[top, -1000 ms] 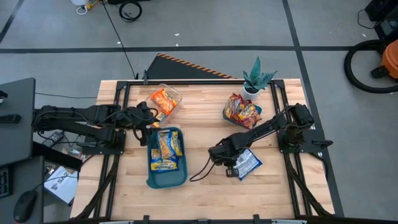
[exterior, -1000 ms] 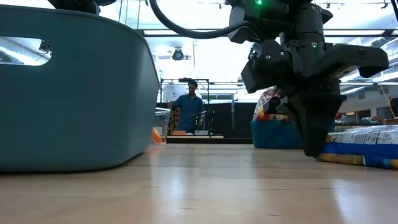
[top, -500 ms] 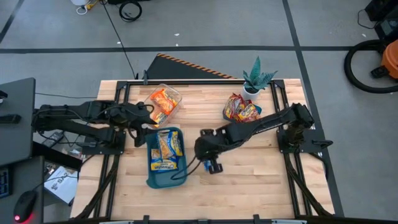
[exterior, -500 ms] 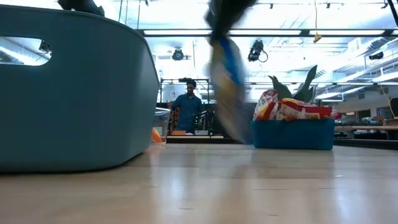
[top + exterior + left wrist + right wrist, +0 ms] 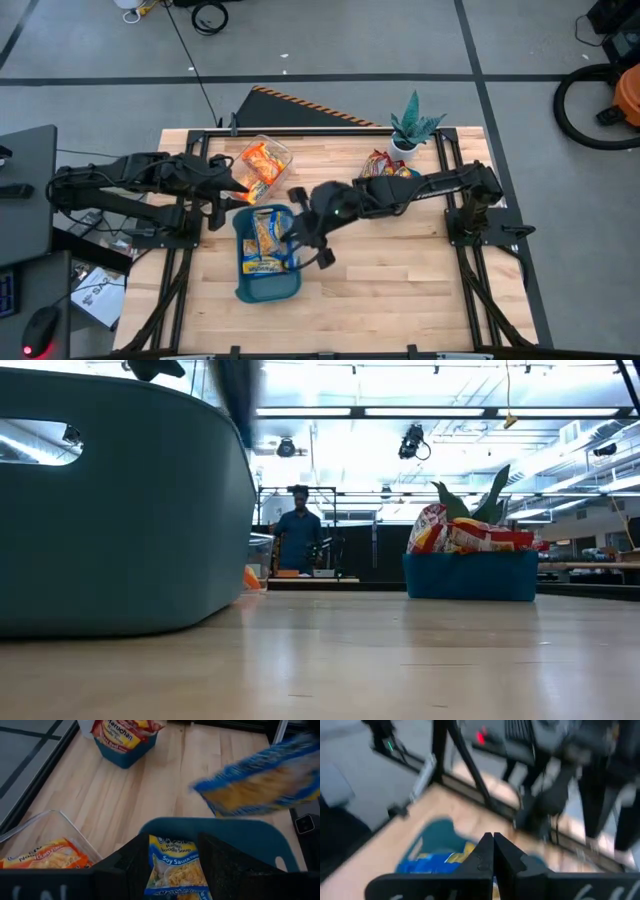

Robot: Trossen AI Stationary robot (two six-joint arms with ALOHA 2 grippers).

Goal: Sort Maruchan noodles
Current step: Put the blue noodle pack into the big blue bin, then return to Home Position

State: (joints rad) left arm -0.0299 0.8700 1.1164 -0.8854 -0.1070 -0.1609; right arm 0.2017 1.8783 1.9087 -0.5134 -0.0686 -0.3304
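A blue and yellow noodle packet hangs in my right gripper, over the right rim of the near teal tray. That tray holds several more blue and yellow packets. My left gripper is open and empty at the tray's far left corner, beside the clear tub, which holds orange packets. Red packets are piled in the far teal tray. My right gripper pinches the blue and yellow packet between its two shut fingers, at one edge. The packet is lifted clear and hangs tilted above the near tray's right rim. The fingers hide the exact place of contact.
A potted plant stands at the far edge behind the red packets' tray. Bare wood lies to the right of the near tray. A person stands in the room beyond the table.
My right gripper has lifted the blue and yellow packet off the table at the right of centre. It has carried it fast toward the table's left edge, to above the near teal tray's right rim.
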